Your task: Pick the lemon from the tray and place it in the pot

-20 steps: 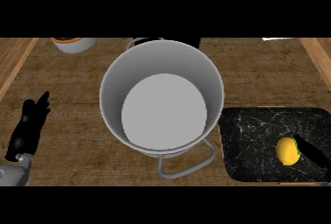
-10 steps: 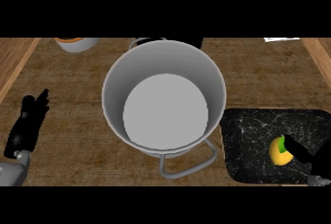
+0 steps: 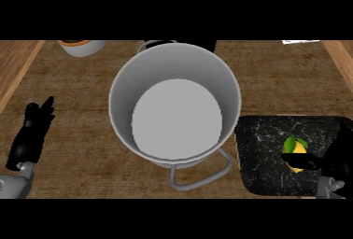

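Note:
A yellow lemon [image 3: 294,146] with a green leaf tip lies over the black marbled tray [image 3: 265,140] at the lower right. My right hand [image 3: 336,156] comes in from the right edge. Its thumb curls across the lemon's lower half and its fingers stand along the lemon's right side, so part of the fruit is hidden. The big grey pot [image 3: 172,65] stands in the middle of the wooden counter, just left of the tray, with nothing inside. My left hand [image 3: 31,135] rests open at the far left, fingers pointing up.
The pot's wire handle [image 3: 200,179] sticks out toward me beside the tray's left edge. A grey bowl [image 3: 82,46] with something orange in it sits at the back left. A white object [image 3: 301,42] shows at the back right.
My right hand has moved left over the tray and put its thumb across the lemon, which has shifted slightly up and left. The left hand has not moved.

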